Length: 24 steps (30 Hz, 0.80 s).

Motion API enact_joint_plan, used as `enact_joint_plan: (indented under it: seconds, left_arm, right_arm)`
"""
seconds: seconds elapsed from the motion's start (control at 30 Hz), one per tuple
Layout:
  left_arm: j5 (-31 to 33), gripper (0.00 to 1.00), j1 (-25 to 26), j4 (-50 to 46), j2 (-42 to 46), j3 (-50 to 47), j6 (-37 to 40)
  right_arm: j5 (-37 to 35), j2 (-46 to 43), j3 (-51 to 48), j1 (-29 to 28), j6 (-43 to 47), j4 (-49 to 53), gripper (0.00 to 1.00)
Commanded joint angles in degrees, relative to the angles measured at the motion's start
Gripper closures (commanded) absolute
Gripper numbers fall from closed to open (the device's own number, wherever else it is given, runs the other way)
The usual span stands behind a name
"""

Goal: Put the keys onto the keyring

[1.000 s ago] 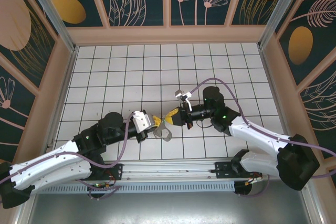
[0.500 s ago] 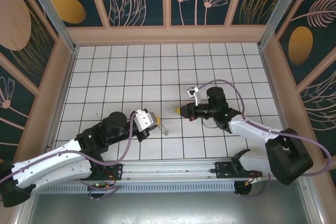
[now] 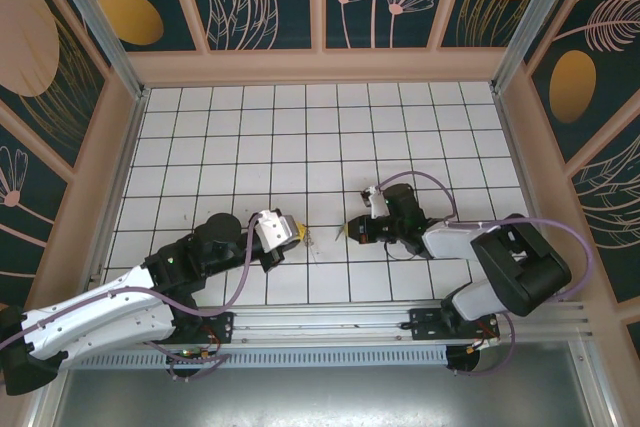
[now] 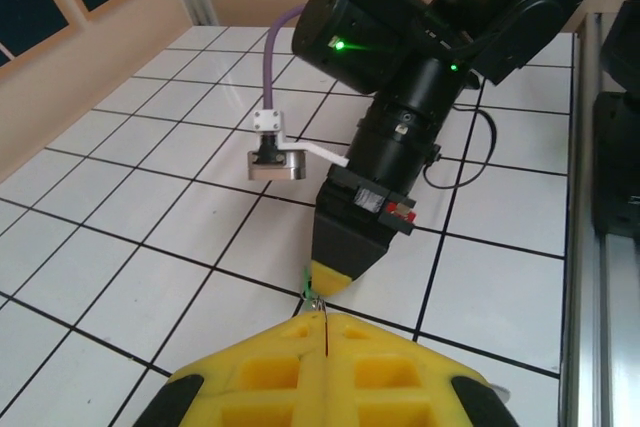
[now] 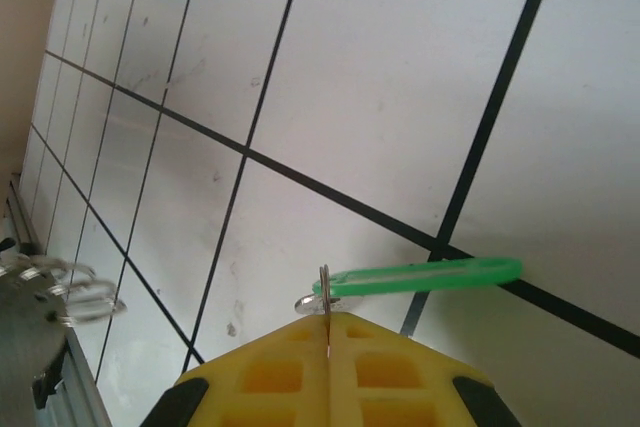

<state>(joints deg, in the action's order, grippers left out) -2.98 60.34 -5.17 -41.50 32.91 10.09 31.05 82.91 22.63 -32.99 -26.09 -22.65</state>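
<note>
The keys [image 5: 430,274] are one thin, bright green loop, long and flat. It lies sideways, low over the white floor, and crosses a black line. A small shiny ring at its left end stands on its edge, pinched in the tip of the right gripper [image 5: 327,319]. The keyring [image 3: 309,237] is a cluster of silvery rings at the tip of the left gripper [image 3: 299,234]. Its loops can be made out.

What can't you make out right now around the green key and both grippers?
Top view: the small bright-green key, between left gripper and right gripper, is too small to show its attachment.
Right wrist view: silvery rings are blurred; the left edge cuts off their carrier.
Left wrist view: the seam between the shut yellow fingers is too thin to read.
</note>
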Motion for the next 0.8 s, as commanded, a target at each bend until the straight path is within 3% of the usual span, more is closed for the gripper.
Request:
enact_joint_plan:
  seconds: [0.0, 0.13, 0.4, 0.77]
  left_arm:
    - [-2.8, 1.00, 0.3, 0.6, -0.6, 1.5, 0.2]
    - [-3.7, 1.00, 0.3, 0.9, -1.0, 1.6, 0.1]
    - [-4.6, 1.00, 0.3, 1.2, 0.6, 1.7, 0.5]
    - [-6.1, 1.00, 0.3, 2.4, 0.0, 1.5, 0.0]
  right_arm:
    - [-1.1, 1.1, -1.0, -0.3, -1.2, -4.1, 1.00]
    - [-1.0, -0.1, -1.4, -0.3, -0.3, -4.4, 1.00]
    - [-2.7, -8.5, -0.9, -0.3, 4.6, 0.0, 0.79]
    - [2.9, -29.0, -4.9, -1.4, 11.3, -3.9, 0.55]
